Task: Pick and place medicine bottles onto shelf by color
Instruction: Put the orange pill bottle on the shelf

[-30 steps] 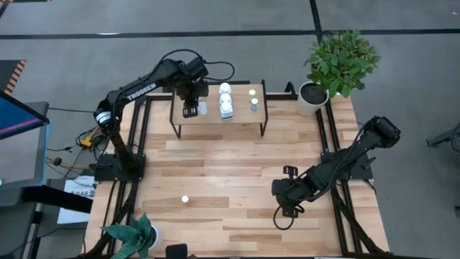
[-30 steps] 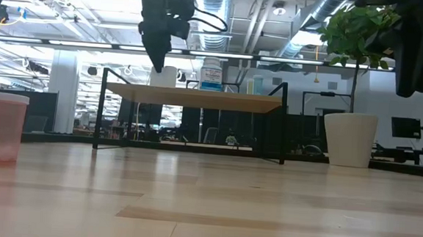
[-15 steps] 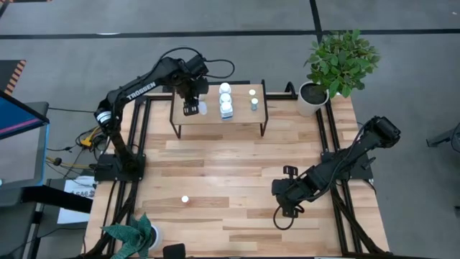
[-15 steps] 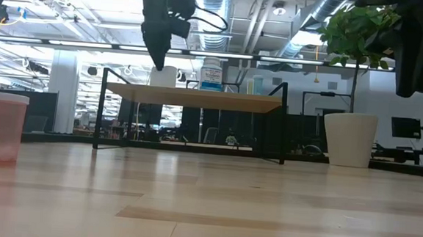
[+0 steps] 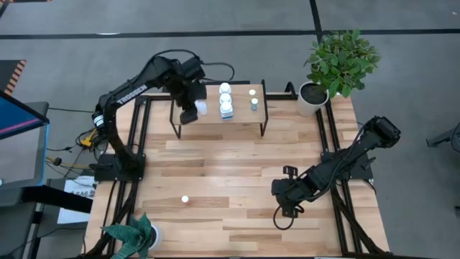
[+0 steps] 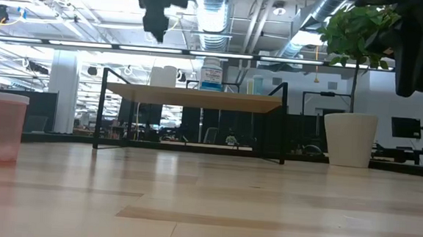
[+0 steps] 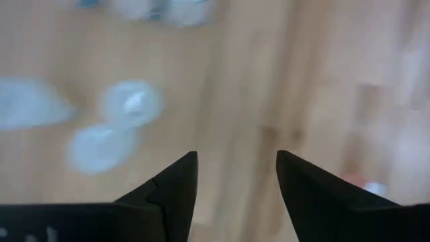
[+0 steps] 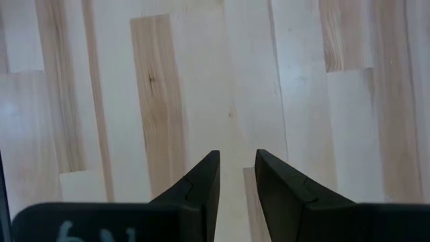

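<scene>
The shelf [image 5: 244, 119] stands at the table's far side, also in the low view [image 6: 198, 97]. On it stand three white bottles [image 5: 202, 107] [image 5: 225, 88] [image 5: 227, 108] and two small white-capped bottles [image 5: 253, 98]. My left gripper [image 5: 188, 115] hovers open and empty above the shelf's left end [image 7: 236, 158], beside the left white bottle [image 6: 163, 76]. One small orange-tinted bottle [image 5: 185, 199] stands alone on the table near its left front [image 6: 5, 128]. My right gripper [image 5: 283, 208] rests low over the table's right front, fingers close together [image 8: 236, 156].
A white pot [image 6: 350, 139] with a green plant [image 5: 313, 97] stands at the table's far right corner, right of the shelf. Another potted plant [image 5: 136, 234] is at the near left corner. Bare wood lies between the shelf and the near edge.
My left gripper has gone up from the shelf's left end, away from the left white bottle, and a little toward the table's near edge. The bottle stays upright on the shelf.
</scene>
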Controlling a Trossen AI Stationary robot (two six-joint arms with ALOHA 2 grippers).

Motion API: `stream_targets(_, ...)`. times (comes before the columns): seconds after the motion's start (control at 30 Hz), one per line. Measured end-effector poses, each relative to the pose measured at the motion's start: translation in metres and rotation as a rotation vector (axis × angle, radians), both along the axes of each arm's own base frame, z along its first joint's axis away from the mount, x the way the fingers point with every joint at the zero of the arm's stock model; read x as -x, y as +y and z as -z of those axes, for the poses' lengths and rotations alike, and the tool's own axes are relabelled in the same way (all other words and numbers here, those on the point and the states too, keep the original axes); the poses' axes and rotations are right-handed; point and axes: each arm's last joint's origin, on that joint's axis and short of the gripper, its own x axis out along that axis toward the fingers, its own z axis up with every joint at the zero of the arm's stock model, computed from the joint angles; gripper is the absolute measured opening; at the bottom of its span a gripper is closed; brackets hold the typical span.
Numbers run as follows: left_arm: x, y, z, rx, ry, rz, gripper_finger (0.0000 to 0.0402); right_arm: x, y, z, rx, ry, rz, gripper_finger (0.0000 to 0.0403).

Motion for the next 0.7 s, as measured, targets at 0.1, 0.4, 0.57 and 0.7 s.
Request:
stream_targets(0.1, -0.002, -0.026, -0.003, 0.053, -0.027, 0.052, 0.0178, 0.0, 0.0, 0.0, -0.008, -0.002, 0.018, 0.0118)
stream_targets(0.4, 0.012, -0.121, 0.03, 0.024, 0.145, 0.141, 0.0144, -0.001, 0.001, 0.0, -0.046, -0.007, 0.105, 0.0118)
stream_targets(0.57, 0.025, -0.163, 0.071, 0.024, 0.211, 0.149, 0.013, -0.002, 0.001, -0.001, -0.057, -0.017, 0.112, 0.0118)
stream_targets(0.7, 0.035, -0.191, 0.102, 0.035, 0.259, 0.122, 0.0124, -0.002, 0.002, -0.001, -0.06, -0.021, 0.113, 0.0118)
